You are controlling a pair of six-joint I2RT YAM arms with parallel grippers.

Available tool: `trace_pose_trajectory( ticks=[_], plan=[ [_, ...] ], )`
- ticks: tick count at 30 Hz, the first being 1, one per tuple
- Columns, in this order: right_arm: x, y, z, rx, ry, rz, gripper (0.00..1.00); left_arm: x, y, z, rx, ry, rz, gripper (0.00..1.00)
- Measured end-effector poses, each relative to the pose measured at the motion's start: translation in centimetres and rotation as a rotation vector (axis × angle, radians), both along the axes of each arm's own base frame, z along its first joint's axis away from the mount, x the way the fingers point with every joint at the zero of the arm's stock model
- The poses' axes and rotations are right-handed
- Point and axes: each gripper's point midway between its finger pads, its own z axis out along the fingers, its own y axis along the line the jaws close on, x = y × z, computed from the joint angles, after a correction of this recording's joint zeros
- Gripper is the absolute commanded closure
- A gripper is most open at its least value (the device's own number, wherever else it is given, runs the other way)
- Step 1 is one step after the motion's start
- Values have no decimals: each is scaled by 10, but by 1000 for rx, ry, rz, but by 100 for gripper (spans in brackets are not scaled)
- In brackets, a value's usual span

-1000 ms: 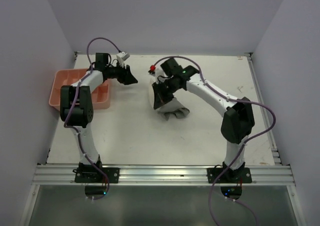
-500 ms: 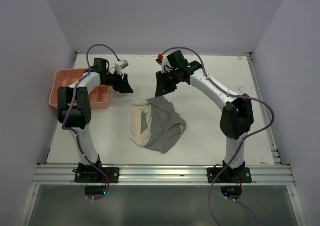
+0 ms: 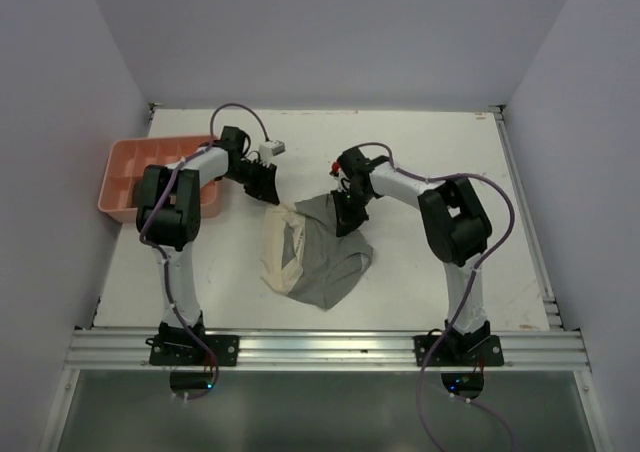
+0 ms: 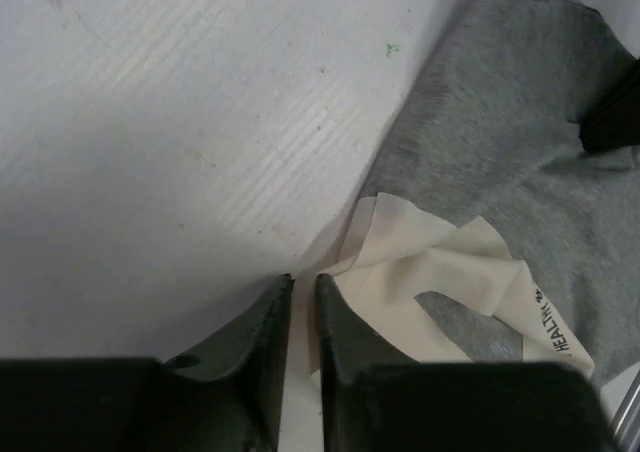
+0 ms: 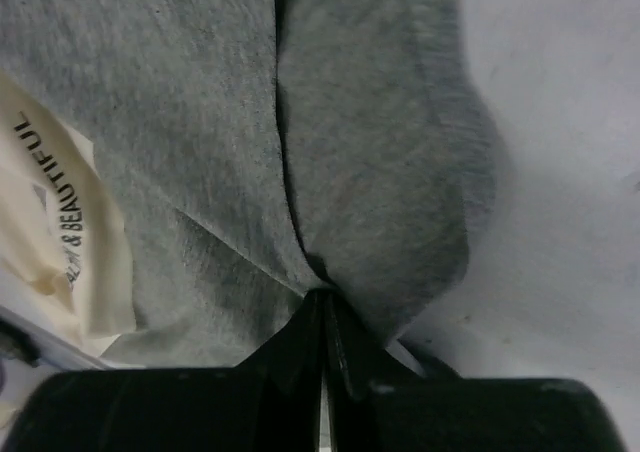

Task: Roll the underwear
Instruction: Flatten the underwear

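Observation:
One piece of underwear (image 3: 322, 257), grey with a cream waistband (image 3: 274, 252), lies spread and creased on the table between the arms. My left gripper (image 3: 265, 190) is low at its far left corner. In the left wrist view the gripper (image 4: 303, 277) is shut, with the cream waistband (image 4: 440, 272) running into the thin slit between the fingers. My right gripper (image 3: 345, 217) sits at the far right corner. The right wrist view shows that gripper (image 5: 323, 294) shut on a pinched fold of the grey cloth (image 5: 200, 122). No black garments are in view.
A pink compartment tray (image 3: 150, 142) stands at the far left of the table, beside the left arm. White walls close the table on three sides. A metal rail with both arm bases runs along the near edge.
The underwear went from a bunch at the right gripper to lying spread on the table. Both grippers have come down and nearer, onto its far corners.

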Motion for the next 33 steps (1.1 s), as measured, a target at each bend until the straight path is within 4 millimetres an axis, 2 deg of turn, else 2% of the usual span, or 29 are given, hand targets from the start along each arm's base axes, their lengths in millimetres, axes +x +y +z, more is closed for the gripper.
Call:
trace_pose_trajectory(
  ticks=[1, 3, 6, 7, 8, 9, 11, 12, 14, 16, 18, 19, 21, 23, 25, 26, 28, 29, 31, 33],
  plan=[
    [-10, -4, -7, -4, 36, -13, 99, 5, -5, -2, -13, 11, -3, 88],
    [-20, -9, -5, 2, 38, -25, 100, 21, -17, -2, -29, 7, 0, 94],
    [-42, -21, -5, -22, 52, -42, 98, 53, -40, -2, -52, -28, -8, 97],
    [-50, -22, -4, -24, 60, -43, 93, 62, -51, -1, -63, -37, -12, 97],
    [-57, -20, -2, -20, 64, -42, 81, 75, -63, 0, -77, -53, -18, 97],
    [-62, -17, 0, -13, 62, -37, 75, 87, -76, 1, -91, -78, -27, 95],
    [-71, -4, 13, 24, 37, -18, 70, 109, -109, 3, -128, -122, -54, 80],
    [-72, 6, 25, 61, 9, -7, 68, 115, -126, 4, -153, -141, -70, 64],
    [-66, 23, 54, 138, -76, 1, 65, 114, -154, 9, -202, -147, -88, 50],
    [-51, 32, 88, 204, -172, -13, 55, 105, -169, 13, -228, -145, -90, 43],
    [-21, 31, 121, 242, -277, -55, 55, 89, -165, 17, -226, -122, -76, 40],
    [-3, 29, 134, 242, -323, -70, 56, 81, -155, 21, -217, -104, -57, 40],
    [41, 26, 154, 228, -417, -91, 55, 74, -129, 37, -209, -100, -17, 40],
    [82, 25, 159, 187, -487, -81, 53, 74, -92, 62, -203, -132, 29, 40],
    [107, 27, 141, 140, -503, -39, 52, 70, -49, 87, -184, -177, 71, 40],
    [111, 28, 129, 118, -493, -15, 51, 65, -30, 98, -171, -195, 86, 40],
    [112, 30, 92, 67, -438, 55, 51, 53, -4, 111, -149, -228, 94, 41],
    [110, 30, 74, 45, -404, 91, 50, 42, 2, 114, -139, -232, 85, 41],
    [98, 28, 38, 13, -326, 172, 49, 15, 2, 110, -131, -206, 45, 41],
    [90, 26, 24, 4, -289, 223, 49, -14, -6, 97, -133, -156, -5, 40]
  ],
)
